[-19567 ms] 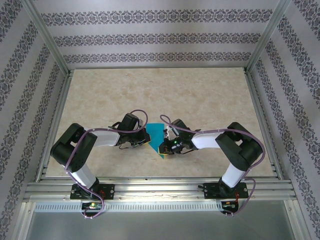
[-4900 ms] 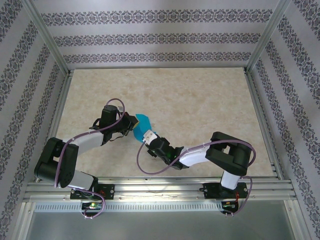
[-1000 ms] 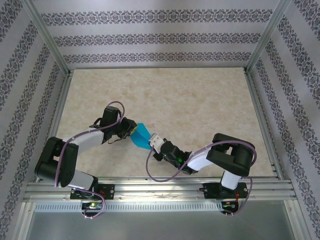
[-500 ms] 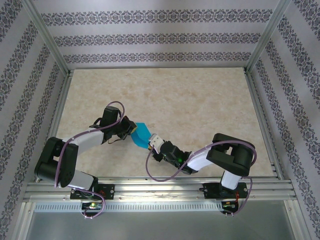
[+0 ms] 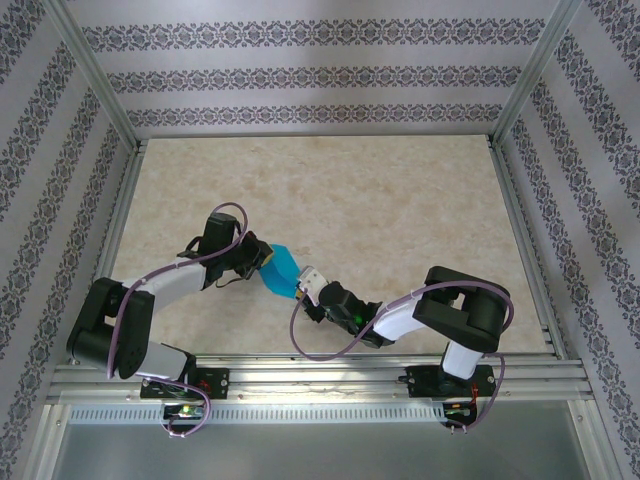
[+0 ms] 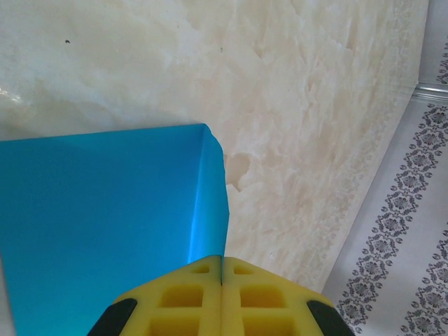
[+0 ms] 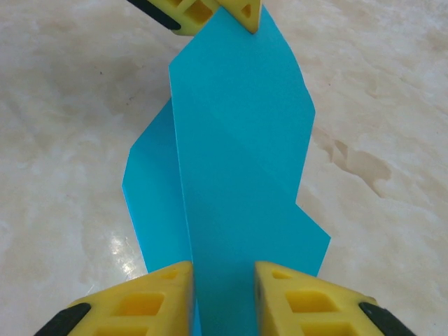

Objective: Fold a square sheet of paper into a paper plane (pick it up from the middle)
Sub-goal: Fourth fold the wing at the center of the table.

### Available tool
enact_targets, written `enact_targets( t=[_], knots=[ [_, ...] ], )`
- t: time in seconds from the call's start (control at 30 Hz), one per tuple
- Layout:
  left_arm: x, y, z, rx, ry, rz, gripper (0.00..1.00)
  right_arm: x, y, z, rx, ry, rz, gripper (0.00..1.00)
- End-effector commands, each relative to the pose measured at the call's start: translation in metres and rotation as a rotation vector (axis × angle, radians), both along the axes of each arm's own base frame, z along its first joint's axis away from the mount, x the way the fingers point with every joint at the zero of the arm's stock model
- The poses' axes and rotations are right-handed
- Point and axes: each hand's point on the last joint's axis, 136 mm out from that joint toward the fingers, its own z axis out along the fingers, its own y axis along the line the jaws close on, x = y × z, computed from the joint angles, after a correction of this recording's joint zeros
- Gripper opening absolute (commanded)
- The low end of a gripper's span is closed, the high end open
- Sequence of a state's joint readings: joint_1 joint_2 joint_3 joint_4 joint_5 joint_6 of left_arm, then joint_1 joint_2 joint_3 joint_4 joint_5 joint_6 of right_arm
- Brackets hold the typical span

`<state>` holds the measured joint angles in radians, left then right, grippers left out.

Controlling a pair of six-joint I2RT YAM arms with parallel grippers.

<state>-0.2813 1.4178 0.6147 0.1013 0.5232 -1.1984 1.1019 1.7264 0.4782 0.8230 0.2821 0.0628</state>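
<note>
The square sheet of paper [image 5: 282,271], teal-blue, is folded into a long layered shape with creases and lies low over the table between both arms. My left gripper [image 5: 263,258] is shut on its far-left end; in the left wrist view the yellow fingertips [image 6: 203,280] press together on the paper's [image 6: 105,224] folded edge. My right gripper [image 5: 305,286] is at the paper's near end, open. In the right wrist view its yellow fingers [image 7: 157,294] stand apart on either side of the paper [image 7: 238,161]. The left gripper's fingertips [image 7: 210,10] show at the paper's far tip.
The beige marbled table [image 5: 400,200] stretches behind and to the right of the arms. Aluminium frame rails [image 5: 520,230] border it on the sides, and patterned walls [image 5: 320,80] enclose the space.
The right gripper's jaws have parted from the paper's near end. The left gripper has closed fully on the far end. Both arms have moved.
</note>
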Motion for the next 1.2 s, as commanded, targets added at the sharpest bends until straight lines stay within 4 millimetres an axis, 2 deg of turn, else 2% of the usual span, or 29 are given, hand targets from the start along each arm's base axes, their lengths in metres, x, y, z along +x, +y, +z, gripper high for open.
enact_targets(
  t=[0.0,0.53,0.73,0.97,1.17],
  knots=[
    [-0.002,-0.005,0.007,-0.032,-0.018,-0.005,0.0,-0.001,0.005,0.003,0.006,0.006,0.0,0.28],
    [-0.003,-0.006,0.009,-0.041,-0.018,-0.004,0.0,-0.008,0.007,0.003,-0.006,-0.003,0.043,0.32],
    [-0.002,-0.008,0.009,-0.05,-0.016,-0.01,0.0,-0.001,0.008,0.007,-0.011,-0.026,0.01,0.33],
    [-0.003,-0.009,0.01,-0.051,-0.017,-0.018,0.0,0.008,0.01,0.012,-0.011,-0.055,-0.027,0.31],
    [-0.004,-0.007,0.01,-0.042,-0.02,-0.018,0.0,0.007,0.009,0.009,-0.02,-0.047,-0.023,0.22]
  ],
)
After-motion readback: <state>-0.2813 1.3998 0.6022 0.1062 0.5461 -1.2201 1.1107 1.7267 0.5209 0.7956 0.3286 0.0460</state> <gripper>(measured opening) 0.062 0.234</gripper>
